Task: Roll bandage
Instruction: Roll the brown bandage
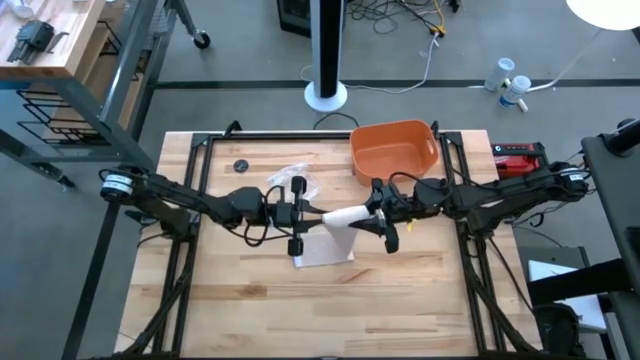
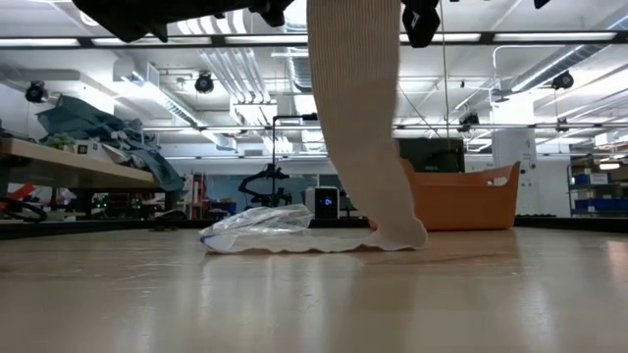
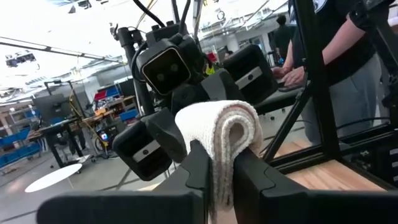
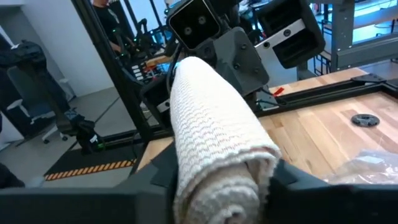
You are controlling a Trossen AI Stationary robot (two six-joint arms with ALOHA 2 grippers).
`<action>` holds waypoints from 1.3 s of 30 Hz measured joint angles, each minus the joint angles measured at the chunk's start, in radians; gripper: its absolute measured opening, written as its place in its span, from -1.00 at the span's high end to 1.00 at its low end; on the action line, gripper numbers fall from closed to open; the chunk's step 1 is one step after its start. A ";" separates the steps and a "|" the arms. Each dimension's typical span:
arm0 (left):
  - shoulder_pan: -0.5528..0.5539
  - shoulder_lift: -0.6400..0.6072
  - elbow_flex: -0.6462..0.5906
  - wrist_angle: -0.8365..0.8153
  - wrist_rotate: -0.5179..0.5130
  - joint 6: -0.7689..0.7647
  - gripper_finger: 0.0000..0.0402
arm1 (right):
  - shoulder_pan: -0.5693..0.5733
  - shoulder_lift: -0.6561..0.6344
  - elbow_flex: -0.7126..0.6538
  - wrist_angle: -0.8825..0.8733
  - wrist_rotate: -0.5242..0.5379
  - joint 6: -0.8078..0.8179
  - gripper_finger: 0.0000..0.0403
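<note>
The bandage [image 1: 345, 215] is an off-white gauze roll held level above the table's middle, between my two grippers. Its free strip [image 2: 358, 108] hangs down from the roll, and its lower end [image 2: 397, 235] lies on the table. My left gripper [image 1: 315, 215] comes from the left and is shut on the roll's left end. My right gripper [image 1: 372, 218] comes from the right and is partly open around the roll's right end. The roll fills the left wrist view [image 3: 217, 134] and the right wrist view [image 4: 214, 130]. My left gripper pinches the roll's left end [image 3: 219, 149] between its two fingers [image 3: 196, 171]. It comes level from the table's left, along the roll. The roll is lifted clear of the table. My right gripper has the roll's right end [image 4: 217, 180] between its two fingers [image 4: 292, 177]. It comes level from the table's right, along the roll. The free strip hangs slack below, its end on the table.
A crumpled clear plastic wrapper [image 1: 290, 180] lies just beyond the left gripper. An orange tub [image 1: 393, 150] stands at the far right of the table. A small black disc [image 1: 240, 166] lies at the far left. A person [image 3: 336, 37] stands beyond the table.
</note>
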 joint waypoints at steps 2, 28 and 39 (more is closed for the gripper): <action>0.000 0.000 0.000 0.002 0.003 -0.002 0.86 | 0.000 0.000 0.000 -0.008 0.002 -0.011 0.19; 0.015 0.000 -0.014 0.034 0.176 -0.030 0.88 | 0.045 -0.007 -0.002 -0.065 0.065 -0.332 0.00; 0.014 -0.002 -0.015 -0.021 0.180 0.034 0.88 | 0.045 -0.030 -0.002 -0.189 0.136 -0.310 0.00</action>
